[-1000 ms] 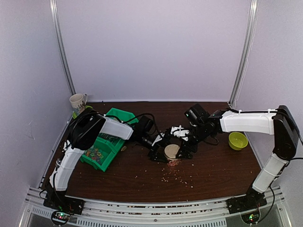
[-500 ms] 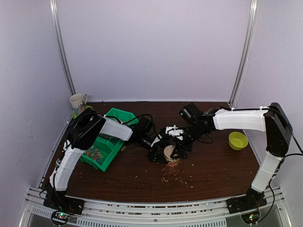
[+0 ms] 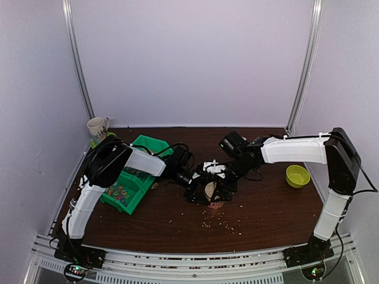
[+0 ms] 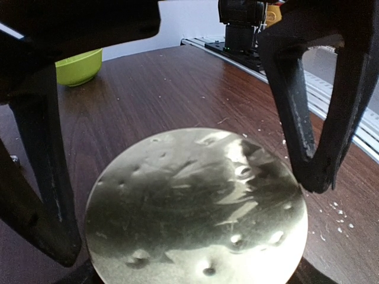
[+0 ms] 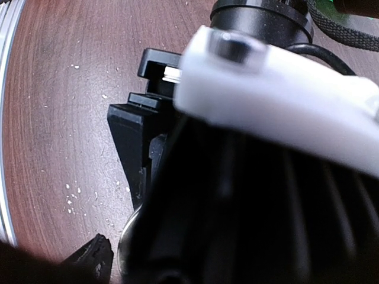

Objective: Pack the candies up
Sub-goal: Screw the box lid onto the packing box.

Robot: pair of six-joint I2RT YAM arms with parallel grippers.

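Candies [image 3: 120,192] of mixed colours lie in the green bin [image 3: 148,144] at the table's [image 3: 266,207] left side in the top view, well apart from both grippers. The left gripper [image 3: 201,192] and right gripper [image 3: 218,177] meet at the centre over a round gold lid [image 3: 211,190], with pale crumbs [image 3: 222,222] scattered nearer the bases. A yellow-green bowl [image 3: 297,176] sits to the right and a mug [image 3: 98,126] in the far left corner.

From the left wrist, the lid fills the space between the right gripper's fingers [image 4: 314,118], which are spread open on either side of it.

From the right wrist, the left arm's black and white casing [image 5: 278,100] blocks nearly everything. The right fingers are spread wide, and what lies between them is mostly hidden in this view.
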